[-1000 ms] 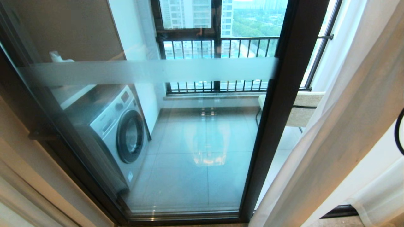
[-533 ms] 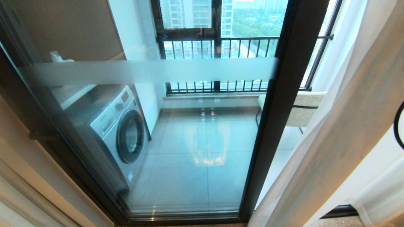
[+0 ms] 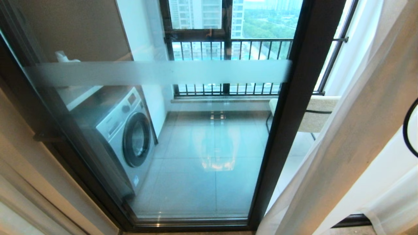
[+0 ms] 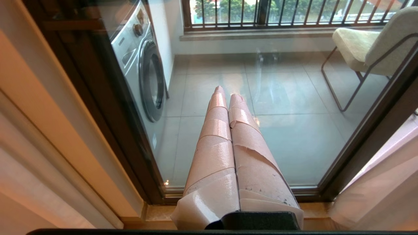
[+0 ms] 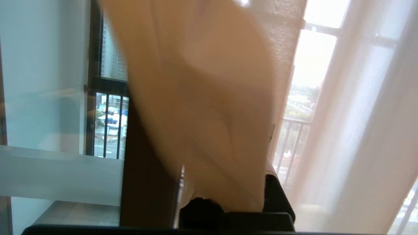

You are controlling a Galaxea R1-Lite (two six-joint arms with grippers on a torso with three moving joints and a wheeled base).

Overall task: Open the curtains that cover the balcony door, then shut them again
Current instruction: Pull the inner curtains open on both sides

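Whole head view shifts slightly; sheer white curtain [image 3: 356, 130] bunched right, dark-framed glass balcony door [image 3: 294, 114] uncovered. Right gripper [image 5: 225, 195] clenched on curtain fold; closing stage next. Left gripper [image 4: 227, 98] clenched, empty.

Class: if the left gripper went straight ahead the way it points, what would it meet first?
Probably the balcony door glass: the shut left gripper points at it, though how near it is stays unclear.

1. On my left, a silver front-loading washing machine [image 3: 125, 130] stood against the balcony's white wall [image 3: 140, 39].
2. Grey floor tiles [image 3: 209, 182] shone with daylight.
3. A cream chair [image 3: 318, 112] sat near the black-barred railing window [image 3: 228, 49].
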